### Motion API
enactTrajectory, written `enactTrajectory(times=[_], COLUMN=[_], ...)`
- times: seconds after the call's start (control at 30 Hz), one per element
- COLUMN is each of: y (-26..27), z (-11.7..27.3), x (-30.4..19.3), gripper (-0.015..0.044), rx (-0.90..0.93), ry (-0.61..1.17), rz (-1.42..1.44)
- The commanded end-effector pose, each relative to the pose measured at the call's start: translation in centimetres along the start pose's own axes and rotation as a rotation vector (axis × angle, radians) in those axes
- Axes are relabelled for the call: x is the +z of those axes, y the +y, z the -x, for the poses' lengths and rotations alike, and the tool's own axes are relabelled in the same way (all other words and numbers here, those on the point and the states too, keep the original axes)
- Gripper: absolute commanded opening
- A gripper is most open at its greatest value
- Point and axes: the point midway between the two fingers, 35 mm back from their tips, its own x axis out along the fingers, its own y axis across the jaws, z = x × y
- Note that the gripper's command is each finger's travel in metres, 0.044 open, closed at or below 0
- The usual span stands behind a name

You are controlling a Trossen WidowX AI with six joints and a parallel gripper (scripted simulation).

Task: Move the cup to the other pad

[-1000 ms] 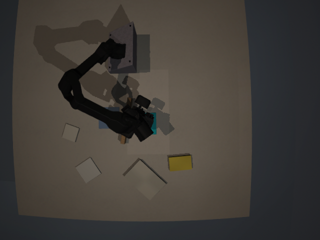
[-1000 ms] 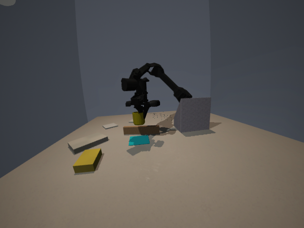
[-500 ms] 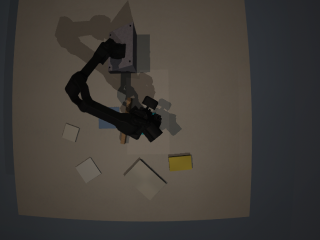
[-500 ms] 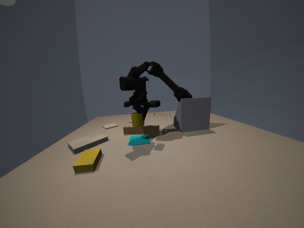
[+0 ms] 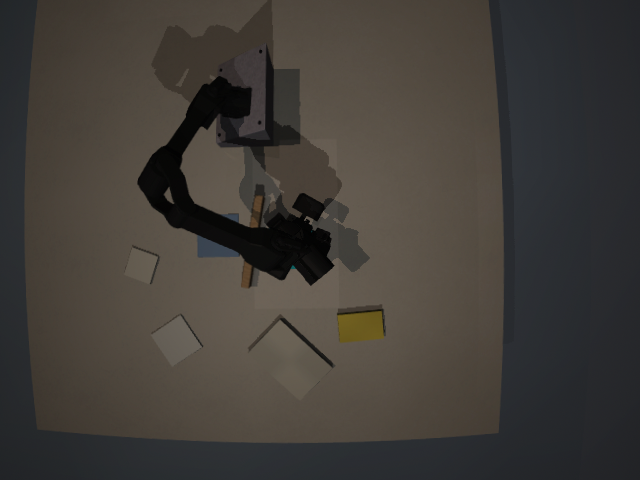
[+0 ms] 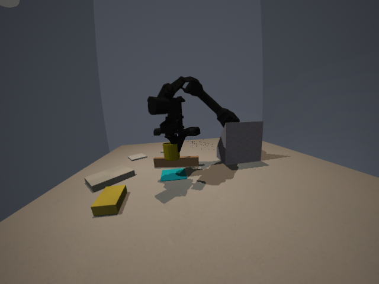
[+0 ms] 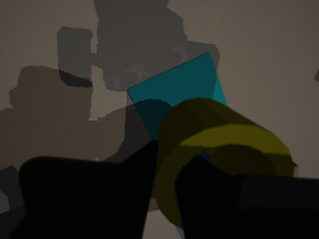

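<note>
The olive-yellow cylindrical cup (image 6: 170,151) hangs in the air, upright as far as I can tell from the side, carried above the low wooden bar (image 6: 176,161) that lies between the two pads. The black parallel-jaw gripper (image 6: 176,142) has it pinched by the rim: one finger goes down inside the mouth and the other runs down the outer wall, and the jaws are clamped tight on that wall. That hold makes sense to me, since it leaves the cup's base free to be planted flat on a pad. A speck of blue shows deep inside the cup in the wrist view, which may be a marble, though it is too small to be sure.

Below and just ahead of the cup lies the flat teal square pad (image 7: 181,92), which I take to be where it is going; from the wrist camera the cup's body overlaps the pad's near corner, so it is not yet centred over it. The dull blue square pad (image 5: 217,242) sits on the far side of the bar, half hidden under the black arm (image 5: 206,219), and looks like the starting place.

Further out, a yellow rectangular block (image 6: 109,200), a long pale slab (image 6: 109,177) and a small pale tile (image 6: 137,157) lie well apart from the path. The grey stone-like mounting block (image 6: 241,142) holds the arm's base.
</note>
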Motion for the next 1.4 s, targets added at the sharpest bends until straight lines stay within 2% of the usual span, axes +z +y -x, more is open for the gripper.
enactTrajectory(times=[0.0,1.07,1.37], y=[0.1,0.1,0.1], z=[-0.8,-6.5,-6.3], x=[0.0,0.0,0.0], gripper=[0.0,0.0,0.0], rx=[-0.001,-0.003,0.002], ry=[0.003,0.005,0.004], rz=[0.006,0.006,0.0])
